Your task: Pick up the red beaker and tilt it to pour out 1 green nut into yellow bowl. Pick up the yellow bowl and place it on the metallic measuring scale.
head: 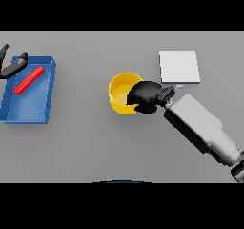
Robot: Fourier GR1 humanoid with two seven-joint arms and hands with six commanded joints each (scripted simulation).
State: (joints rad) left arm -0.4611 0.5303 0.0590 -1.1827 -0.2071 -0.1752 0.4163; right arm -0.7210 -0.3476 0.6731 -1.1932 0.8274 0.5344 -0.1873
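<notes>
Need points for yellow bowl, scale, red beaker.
yellow bowl [119,90]: head view, on its inner left wall.
scale [179,66]: head view, centre of its pale top plate.
red beaker [29,80]: head view, mid-body, lying in the blue tray.

tray [47,85] left | bowl [123,97] centre | scale [179,66] right, behind bowl

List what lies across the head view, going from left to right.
left robot hand → blue tray holding the red beaker → yellow bowl → right robot hand at the bowl's right rim → metallic measuring scale.
</notes>
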